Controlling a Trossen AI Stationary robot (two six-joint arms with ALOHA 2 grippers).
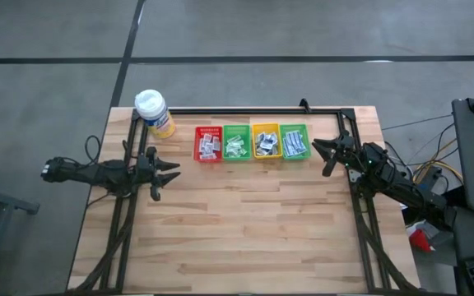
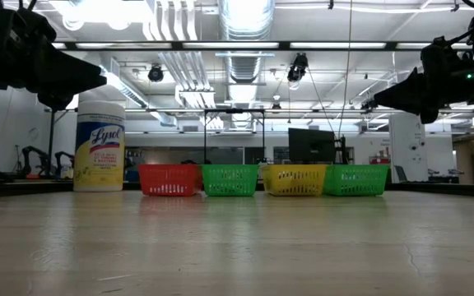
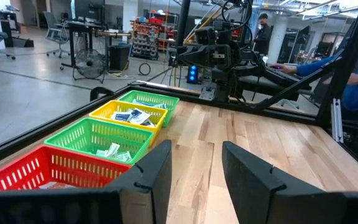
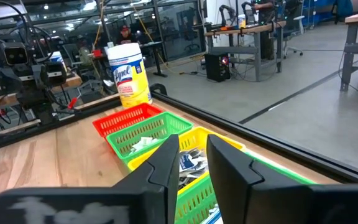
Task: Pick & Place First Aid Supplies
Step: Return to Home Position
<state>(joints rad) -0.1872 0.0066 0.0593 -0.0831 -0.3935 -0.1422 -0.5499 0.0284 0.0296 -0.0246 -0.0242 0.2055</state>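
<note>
1. Left gripper [image 1: 171,172] hangs above the table [image 1: 245,234] on its left side, jaws spread, empty; right gripper [image 1: 320,156] is beside the right green bin [image 1: 295,126], jaws spread, empty
2. The first aid supplies [image 1: 266,145] lie inside the four bins [image 1: 197,144] along the table's back
3. They are likely light, thin, limp and slick: pinch across an edge
4. The bottle [image 2: 99,146] reads "Lysol"; the sachet print is unreadable

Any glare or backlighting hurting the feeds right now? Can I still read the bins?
Low view: ceiling lights glare, leaving the left gripper and right gripper as black silhouettes; the bins read fine. High view: even light, sachets show in all four bins. Wrist views: each arm's fingers dark in front, bins beyond well lit.
</note>
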